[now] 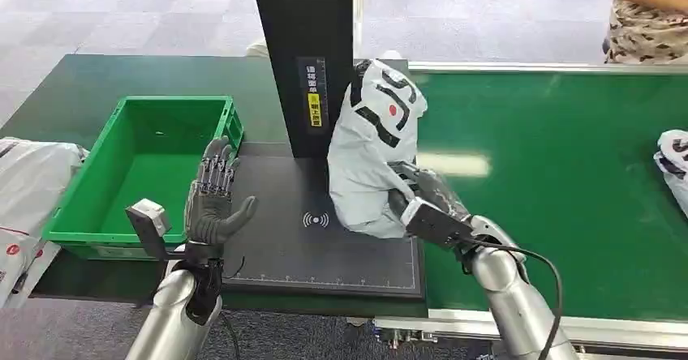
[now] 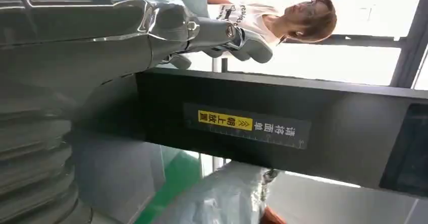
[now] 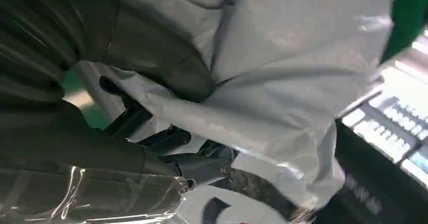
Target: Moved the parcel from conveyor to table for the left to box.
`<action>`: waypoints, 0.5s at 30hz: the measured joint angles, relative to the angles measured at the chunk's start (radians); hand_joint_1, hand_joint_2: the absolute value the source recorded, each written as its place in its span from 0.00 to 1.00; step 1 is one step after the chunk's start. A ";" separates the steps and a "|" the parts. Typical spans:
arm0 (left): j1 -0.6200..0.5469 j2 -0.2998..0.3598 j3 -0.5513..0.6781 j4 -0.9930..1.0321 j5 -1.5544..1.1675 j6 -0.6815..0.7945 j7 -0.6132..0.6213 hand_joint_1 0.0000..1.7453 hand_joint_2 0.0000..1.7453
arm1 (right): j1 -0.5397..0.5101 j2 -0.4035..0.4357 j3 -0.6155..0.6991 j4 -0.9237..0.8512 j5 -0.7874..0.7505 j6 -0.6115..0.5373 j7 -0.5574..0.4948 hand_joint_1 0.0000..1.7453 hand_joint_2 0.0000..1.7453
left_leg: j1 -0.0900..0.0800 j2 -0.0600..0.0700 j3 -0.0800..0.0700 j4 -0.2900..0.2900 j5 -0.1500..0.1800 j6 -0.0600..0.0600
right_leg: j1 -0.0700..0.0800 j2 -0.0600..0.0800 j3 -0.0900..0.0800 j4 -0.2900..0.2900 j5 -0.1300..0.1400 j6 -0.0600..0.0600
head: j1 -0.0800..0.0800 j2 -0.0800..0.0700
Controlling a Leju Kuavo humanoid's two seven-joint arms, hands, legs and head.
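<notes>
Head view: the parcel (image 1: 371,145), a soft white poly mailer bag with black lettering, is held in the air over the black scanning mat (image 1: 324,246) beside the black post (image 1: 304,60), at the edge of the green conveyor (image 1: 560,173). The right hand (image 1: 422,198) grips the parcel's lower side, its fingers wrapped into the film. The left hand (image 1: 215,202) hovers over the mat next to the green crate (image 1: 150,169), holding nothing, fingers straight and slightly apart, thumb out to the side. A second bagged parcel (image 1: 673,161) lies farther along the conveyor, and a person (image 1: 649,15) sits beyond it. Left wrist view: the left hand's fingers (image 2: 242,37) extend free in front of the post's label (image 2: 247,125), touching nothing; part of the parcel's film is visible beside the post. Right wrist view: the right hand's dark fingers (image 3: 166,143) press into creased white film, which folds around them. Handling judgement: the bag appears light, limp and slick; it will sag and deform instead of holding shape, and contents may shift. Take hold at the bulkier lower body with a broad wrap, not at loose film near the top, which would likely slide or stretch.
</notes>
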 measured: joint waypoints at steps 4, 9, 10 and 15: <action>0.003 0.000 0.000 0.000 0.003 0.000 -0.002 0.00 1.00 | -0.039 -0.028 0.115 0.059 0.013 0.049 0.064 1.00 1.00 | 0.000 0.000 0.000 0.000 0.000 0.000 | 0.000 0.000 0.000 0.000 0.000 0.000 | 0.000 0.000; 0.003 0.001 0.000 0.000 0.005 -0.001 0.006 0.00 1.00 | -0.095 -0.065 0.261 0.163 0.063 0.110 0.100 1.00 1.00 | 0.000 0.000 0.000 0.000 0.000 0.000 | 0.000 0.000 0.000 -0.001 0.000 0.000 | 0.000 0.000; 0.003 0.001 0.000 0.000 0.005 -0.001 0.007 0.00 1.00 | -0.105 -0.071 0.285 0.180 0.067 0.117 0.101 1.00 1.00 | 0.000 0.000 0.000 0.000 0.000 0.000 | 0.000 0.000 0.000 -0.001 0.000 0.000 | 0.000 0.000; 0.003 0.001 0.000 0.000 0.006 -0.001 0.011 0.00 1.00 | -0.141 -0.092 0.361 0.228 0.056 0.120 0.082 1.00 1.00 | 0.000 0.000 0.001 0.000 0.000 0.000 | 0.000 0.000 0.000 0.000 0.000 0.000 | 0.000 0.000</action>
